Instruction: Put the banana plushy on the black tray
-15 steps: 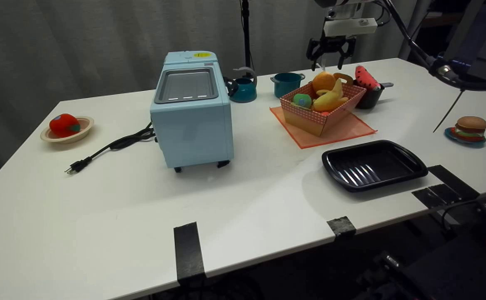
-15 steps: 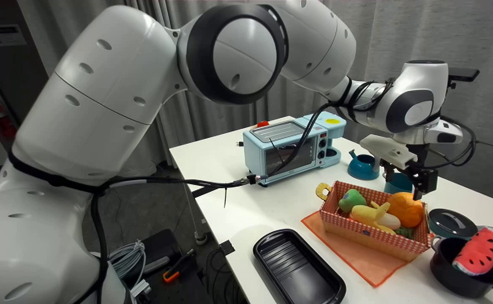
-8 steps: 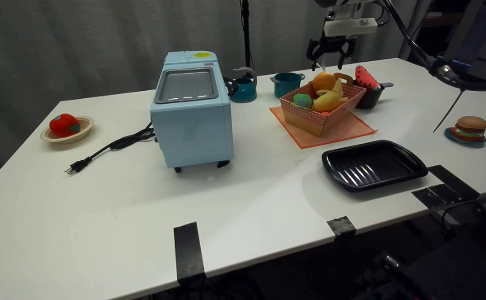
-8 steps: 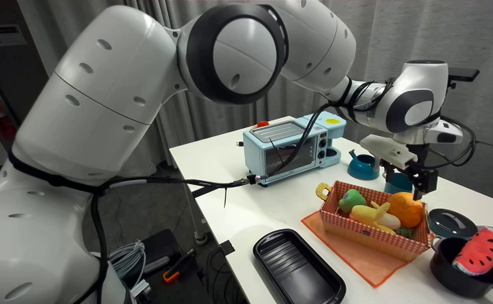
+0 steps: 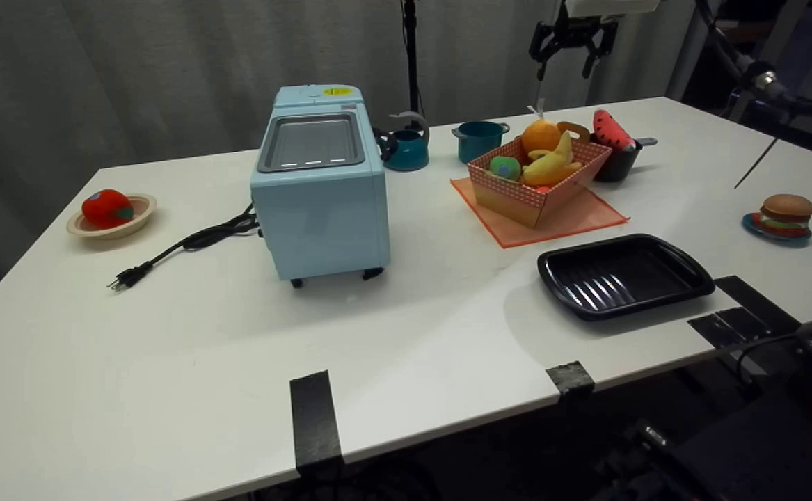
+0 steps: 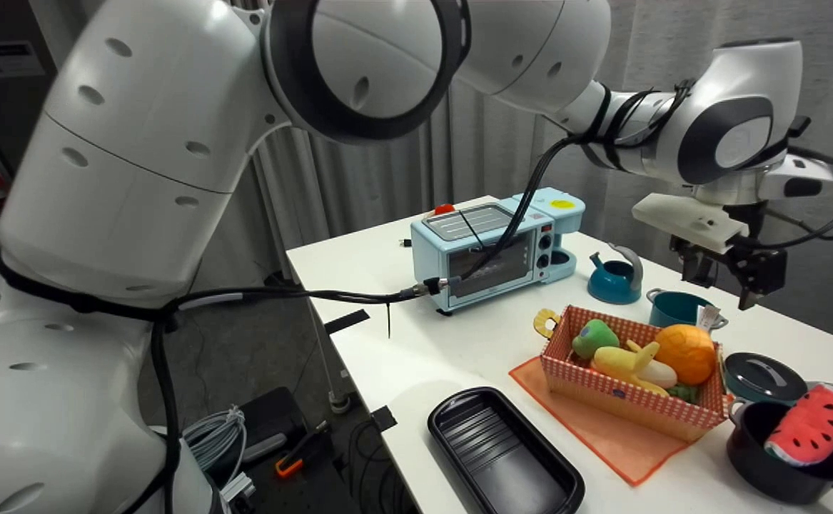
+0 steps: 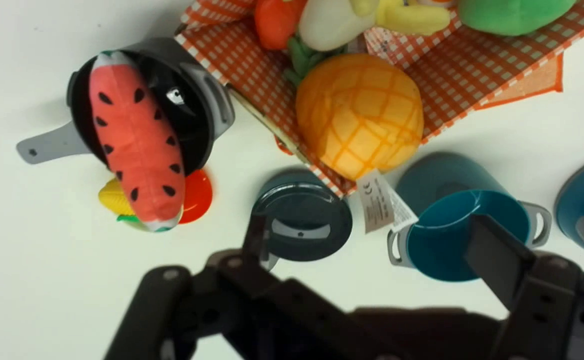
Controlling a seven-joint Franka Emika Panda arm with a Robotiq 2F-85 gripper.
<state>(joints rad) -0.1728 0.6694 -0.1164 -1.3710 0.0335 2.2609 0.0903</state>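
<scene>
The pale-yellow banana plushy (image 5: 550, 167) lies in the checked basket (image 5: 506, 200) among other toy fruits; it also shows in an exterior view (image 6: 624, 363). In the wrist view only part of the banana plushy (image 7: 412, 19) shows at the top edge. The black tray (image 5: 649, 268) stands near the table's front edge with nothing in it; it also shows in an exterior view (image 6: 512, 457). The tray is out of the wrist view. My gripper (image 5: 564, 71) is open and empty, above and behind the basket. Its fingers (image 7: 370, 227) are wide apart in the wrist view.
An orange toy (image 6: 684, 355) with a tag sits in the basket corner nearest my gripper. A teal pot (image 6: 675, 308), a dark lid (image 6: 764, 376) and a black pot (image 6: 762, 457) with a watermelon toy (image 6: 809, 426) stand around it. A blue toaster oven (image 5: 322, 216) stands farther off.
My gripper has risen and moved back, away from the basket and the orange toy, staying open. The orange toy's tag now shows clearly. The banana plushy and the tray have not moved.
</scene>
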